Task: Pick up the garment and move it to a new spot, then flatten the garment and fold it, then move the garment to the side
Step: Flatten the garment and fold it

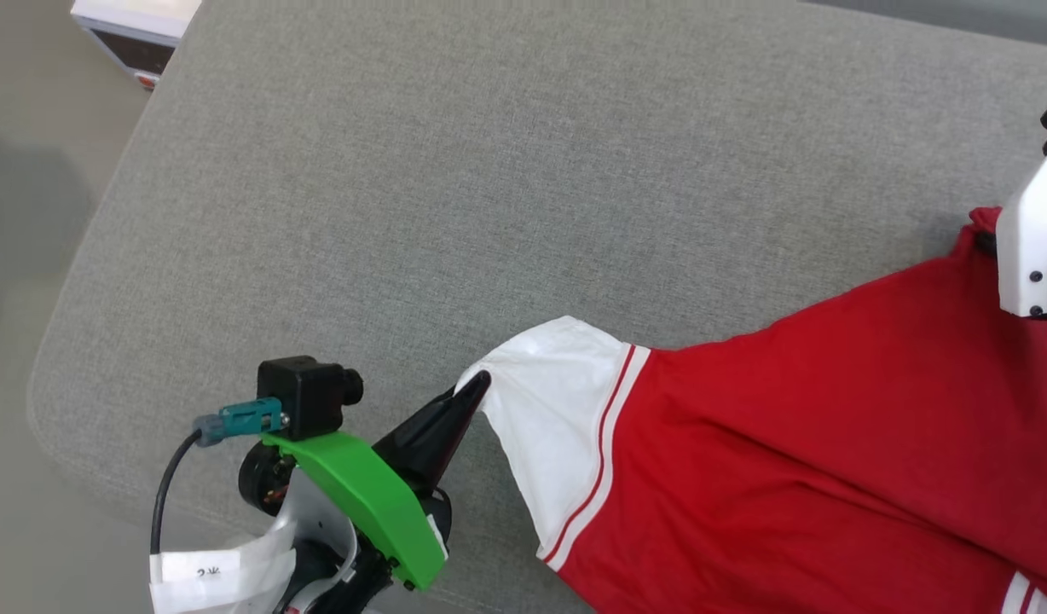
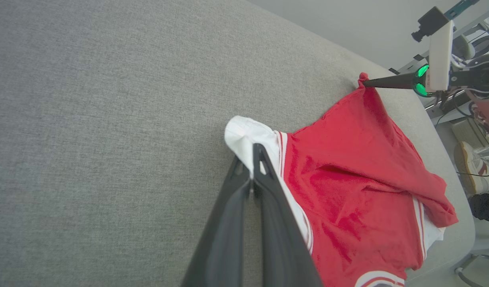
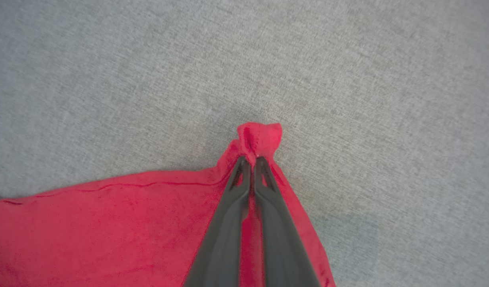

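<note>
The garment (image 1: 788,409) is lying on the right part of the grey cushion (image 1: 489,170), stretched between both grippers. The left gripper (image 1: 479,385) is clamping the white sleeve (image 1: 549,401), jaws together on the cloth; the right gripper (image 3: 250,158) is pinching a red corner (image 3: 260,137), jaws likewise closed

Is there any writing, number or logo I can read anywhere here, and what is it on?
"2", then a character too blurred to read: on the white tag by the black cable.
No lettering, stripes only, on the visible side of the red and white shirt.
Nothing legible on the white box, too small.
</note>
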Robot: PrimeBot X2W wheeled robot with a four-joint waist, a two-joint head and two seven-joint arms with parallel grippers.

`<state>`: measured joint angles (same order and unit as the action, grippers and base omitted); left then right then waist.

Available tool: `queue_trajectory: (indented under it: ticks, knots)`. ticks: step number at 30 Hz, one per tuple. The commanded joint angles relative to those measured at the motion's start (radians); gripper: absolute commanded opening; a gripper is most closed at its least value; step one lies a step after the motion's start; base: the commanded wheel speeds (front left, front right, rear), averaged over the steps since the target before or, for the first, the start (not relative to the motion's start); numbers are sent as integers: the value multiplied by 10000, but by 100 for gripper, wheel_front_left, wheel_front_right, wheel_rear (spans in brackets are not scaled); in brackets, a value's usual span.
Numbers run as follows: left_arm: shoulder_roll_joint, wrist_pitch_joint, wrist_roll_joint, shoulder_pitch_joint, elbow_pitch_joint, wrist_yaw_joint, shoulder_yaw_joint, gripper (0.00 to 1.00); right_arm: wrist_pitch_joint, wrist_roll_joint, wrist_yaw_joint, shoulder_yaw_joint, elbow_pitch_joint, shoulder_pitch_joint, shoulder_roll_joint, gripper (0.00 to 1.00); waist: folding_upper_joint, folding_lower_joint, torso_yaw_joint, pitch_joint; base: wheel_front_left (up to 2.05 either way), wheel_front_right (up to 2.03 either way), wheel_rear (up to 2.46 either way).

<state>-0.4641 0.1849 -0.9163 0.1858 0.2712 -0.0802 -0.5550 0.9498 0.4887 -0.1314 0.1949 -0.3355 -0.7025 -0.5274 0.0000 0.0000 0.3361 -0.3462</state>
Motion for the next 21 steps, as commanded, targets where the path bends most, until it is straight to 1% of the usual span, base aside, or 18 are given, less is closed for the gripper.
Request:
queue_trajectory:
  ticks: [1,7,12,21]
  knots:
    - [-38,-86,-34,47,8,-69,82,0,-223,135,7,31,-53,71,28,0,0,0,-371,541,0,0,0]
    - [-186,-341,3,-148,104,-386,453,0,-1435,539,7,165,-263,122,47,0,0,0,-893,1530,0,0,0]
    - [-407,-642,204,-146,360,-644,874,0,-2293,936,7,292,-157,141,42,0,0,0,-1358,2262,0,0,0]
    - [-711,-1128,711,667,787,-1045,1749,0,-3542,1389,7,280,421,273,-87,0,0,0,-2191,3121,0,0,0]
